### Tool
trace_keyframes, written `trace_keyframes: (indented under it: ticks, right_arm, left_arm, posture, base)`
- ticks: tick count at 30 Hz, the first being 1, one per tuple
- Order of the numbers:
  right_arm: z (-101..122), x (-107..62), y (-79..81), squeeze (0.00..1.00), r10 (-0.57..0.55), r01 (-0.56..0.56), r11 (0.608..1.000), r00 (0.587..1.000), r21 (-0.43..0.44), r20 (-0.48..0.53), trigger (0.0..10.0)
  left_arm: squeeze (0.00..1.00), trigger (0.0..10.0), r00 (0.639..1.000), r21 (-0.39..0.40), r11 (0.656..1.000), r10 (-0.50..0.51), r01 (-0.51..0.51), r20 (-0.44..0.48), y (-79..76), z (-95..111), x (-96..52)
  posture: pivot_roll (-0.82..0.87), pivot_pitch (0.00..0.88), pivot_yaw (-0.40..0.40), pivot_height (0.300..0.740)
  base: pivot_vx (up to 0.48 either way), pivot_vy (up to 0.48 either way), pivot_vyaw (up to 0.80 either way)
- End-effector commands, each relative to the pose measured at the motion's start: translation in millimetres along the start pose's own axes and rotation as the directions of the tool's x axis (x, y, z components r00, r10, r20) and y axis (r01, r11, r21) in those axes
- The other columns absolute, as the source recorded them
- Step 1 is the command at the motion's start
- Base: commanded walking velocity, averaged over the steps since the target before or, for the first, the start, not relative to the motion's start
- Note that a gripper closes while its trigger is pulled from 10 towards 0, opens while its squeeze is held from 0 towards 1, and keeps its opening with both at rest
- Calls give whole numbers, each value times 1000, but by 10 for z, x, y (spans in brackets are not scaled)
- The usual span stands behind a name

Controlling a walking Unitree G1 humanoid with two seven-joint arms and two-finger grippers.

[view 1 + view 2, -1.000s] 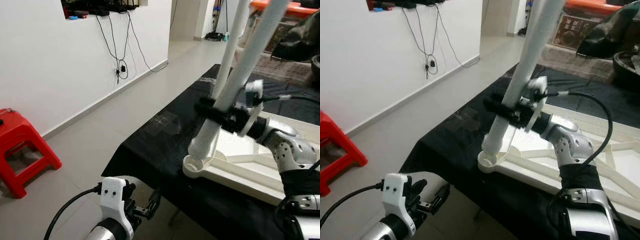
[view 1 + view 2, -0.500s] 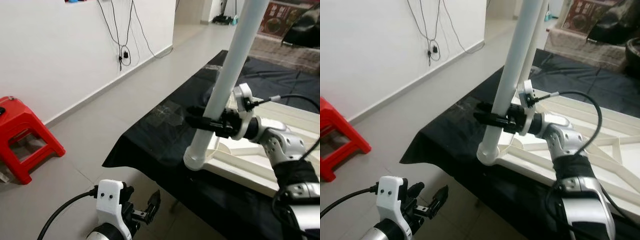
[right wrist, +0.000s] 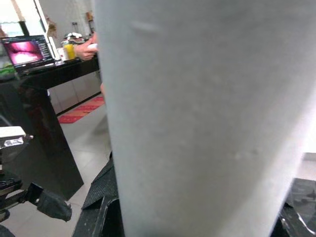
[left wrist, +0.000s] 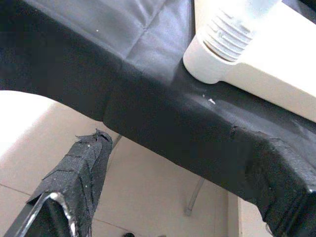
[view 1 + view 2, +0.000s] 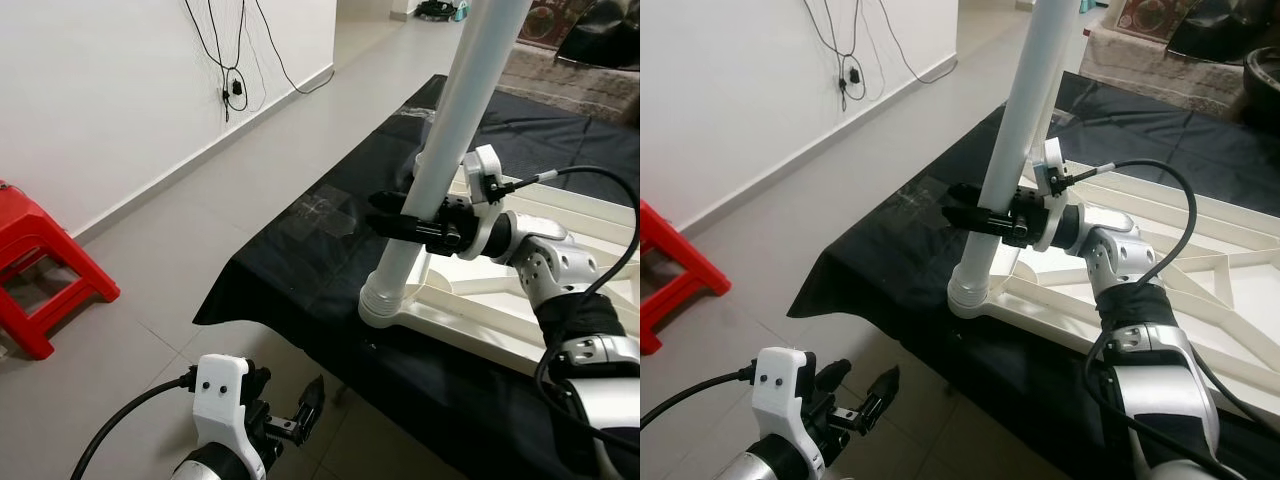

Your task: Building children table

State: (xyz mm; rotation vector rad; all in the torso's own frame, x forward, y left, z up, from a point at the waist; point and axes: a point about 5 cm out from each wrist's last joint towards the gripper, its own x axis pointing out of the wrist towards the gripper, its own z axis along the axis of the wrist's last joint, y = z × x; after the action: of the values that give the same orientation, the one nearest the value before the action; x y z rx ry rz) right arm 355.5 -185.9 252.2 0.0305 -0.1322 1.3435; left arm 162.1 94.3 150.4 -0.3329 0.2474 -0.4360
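A white table top [image 5: 520, 300] lies upside down on a black-covered table [image 5: 300, 250]. A long white table leg [image 5: 455, 110] stands nearly upright in its near corner socket [image 5: 385, 310], and the threaded end [image 4: 229, 32] shows just above the socket rim. My right gripper [image 5: 385, 222] is shut on the leg a little above the socket. In the right wrist view the leg [image 3: 197, 123] sits right against the camera. My left gripper [image 5: 295, 410] hangs low in front of the table edge, open, holding nothing, with its fingers [image 4: 74, 173] spread.
A red plastic stool [image 5: 35, 265] stands on the tiled floor at the left by the white wall, where cables [image 5: 232, 85] hang down. A laptop [image 3: 27, 52] and a person's hand [image 3: 86, 48] are at a dark counter in the right wrist view.
The leg has gone from leaning to nearly upright over the corner socket, with my right gripper still on it. The head view has tilted downward. My left gripper stays low.
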Motion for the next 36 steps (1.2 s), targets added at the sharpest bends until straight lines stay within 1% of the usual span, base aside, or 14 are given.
trace_keyframes:
  ticks: [1,3,5,6,9,10,13,14,17,21,22,26,32,36]
  right_arm:
    - [-116,51,9,0,19,-19,1000,999,11,-49,10000]
    - [-116,51,9,0,19,-19,1000,999,11,-49,10000]
    - [-124,102,23,0,49,-49,999,997,-5,-54,10000]
    - [-124,102,23,0,49,-49,999,997,-5,-54,10000]
    - [-161,173,69,0,115,-119,992,988,-42,-101,10000]
    - [-161,173,69,0,115,-119,992,988,-42,-101,10000]
    - [-182,214,111,0,180,-190,980,973,-58,-141,10000]
    - [-182,214,111,0,180,-190,980,973,-58,-141,10000]
    - [-217,241,139,0,230,-245,968,954,-57,-192,10000]
    - [-239,251,144,0,242,-257,965,948,-51,-209,10000]
    - [-271,291,144,0,256,-272,961,939,-42,-228,10000]
    - [-285,346,144,0,270,-286,957,933,-38,-236,10000]
    - [-289,465,142,0,290,-312,948,925,-56,-246,10000]
    - [-283,512,144,0,299,-323,945,921,-60,-250,10000]
  left_arm:
    - [0,10000,1000,-4,1000,2,-2,-24,-8,-27,-24]
    - [0,10000,1000,-4,1000,2,-2,-24,-8,-27,-24]
    - [0,10000,1000,-2,1000,4,-4,-24,-15,-25,-28]
    - [0,10000,1000,-2,1000,4,-4,-24,-15,-25,-28]
    - [0,10000,1000,-2,1000,5,-5,-26,-22,-23,-34]
    - [0,10000,1000,-2,1000,5,-5,-26,-22,-23,-34]
    - [0,10000,1000,0,1000,5,-5,-30,-24,-25,-38]
    - [0,10000,1000,0,1000,5,-5,-30,-24,-25,-38]
    - [0,10000,999,1,1000,4,-4,-32,-22,-28,-37]
    - [0,10000,999,1,1000,3,-3,-32,-22,-29,-36]
    - [0,10000,999,1,1000,3,-3,-34,-23,-33,-33]
    - [0,10000,999,1,1000,4,-3,-35,-26,-36,-35]
    - [0,10000,999,3,1000,7,-7,-34,-31,-36,-43]
    - [0,10000,999,3,1000,7,-7,-34,-31,-34,-46]
  posture:
    - [219,211,-23,740]
    - [219,211,-23,740]
    - [221,211,-26,740]
    - [221,211,-26,740]
    - [225,209,-27,740]
    - [225,209,-27,740]
    - [223,205,-27,740]
    - [223,205,-27,740]
    - [220,202,-26,740]
    - [218,200,-26,740]
    - [220,193,-29,740]
    - [222,192,-30,740]
    - [222,191,-34,740]
    - [223,192,-35,740]
  base:
    - [0,0,0]
    - [0,0,0]
    - [0,0,0]
    - [0,0,0]
    - [0,0,0]
    - [0,0,0]
    - [0,0,0]
    - [0,0,0]
    - [0,0,0]
    - [0,0,0]
    - [0,0,0]
    - [0,0,0]
    - [0,0,0]
    - [0,0,0]
